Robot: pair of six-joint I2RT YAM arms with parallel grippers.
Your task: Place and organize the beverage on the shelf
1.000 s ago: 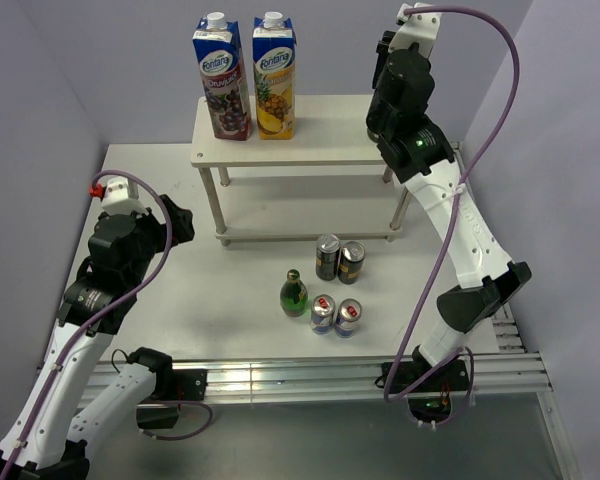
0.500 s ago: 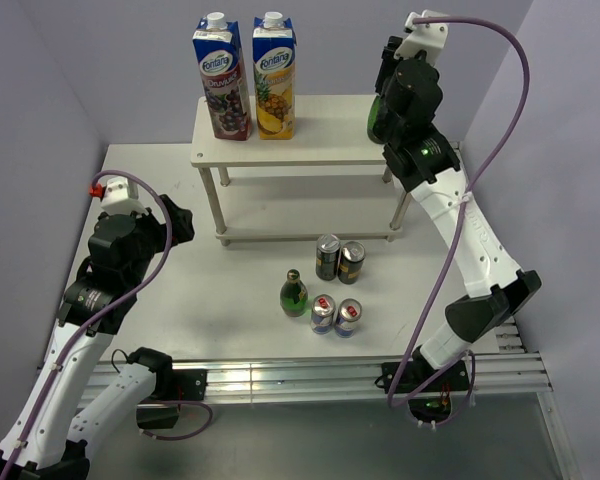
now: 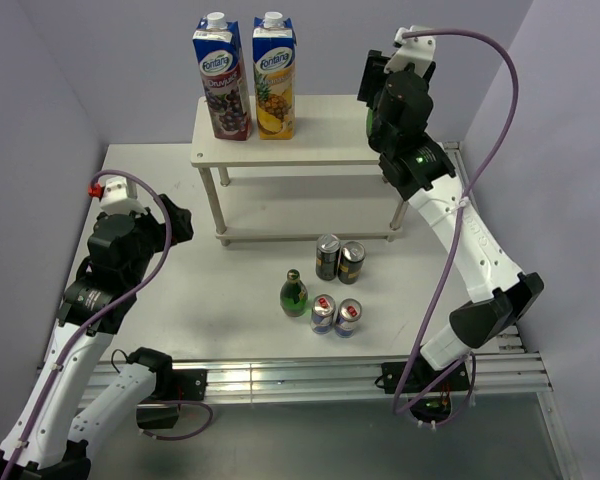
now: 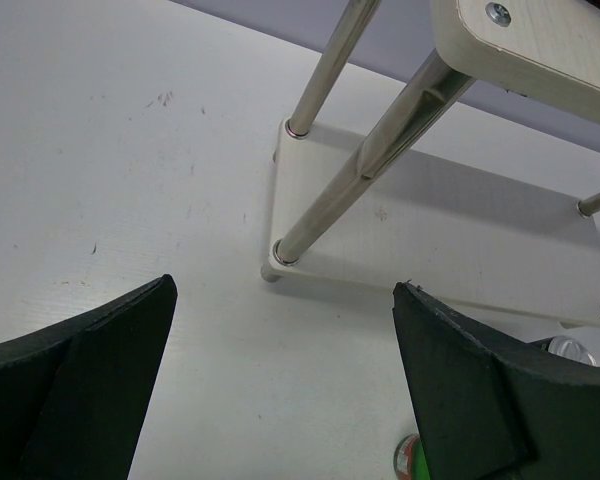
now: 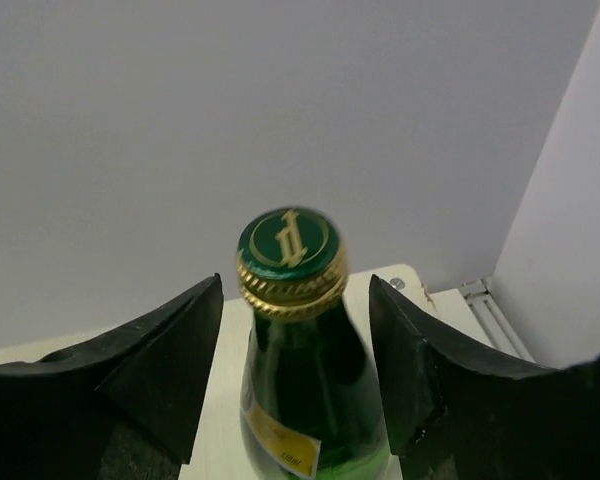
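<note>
At the middle left of the overhead view, the left hand [image 4: 285, 290] hangs with its fingers wide apart and nothing between them, looking down at a shelf leg. In the lower middle of the worktop [image 3: 180, 200] five drinks wait in a cluster. Two blue-and-silver cans [image 3: 323, 313] sit in front, a green bottle [image 3: 294, 293] stands just left of them, and two dark cans [image 3: 327, 256] are behind, close to the shelf's lower board. Beyond stands the white shelf [image 3: 320, 130]. At the upper right of its top board the right hand [image 5: 295, 285] straddles a shelved bottle [image 5: 305, 380] that stands upright. The fingers are parted, and a sliver of board shows between one finger and the glass, so the bottle is not clamped. Two juice cartons [image 3: 221, 80] occupy the upper left of that board. The bottles are probably the heaviest and the only breakable drinks, and their smooth glass may slip. Gripping the straight body below the shoulder looks safer than the tapering neck. The cans look light and easily dented, so a mid-height hold with a modest squeeze suits them.
</note>
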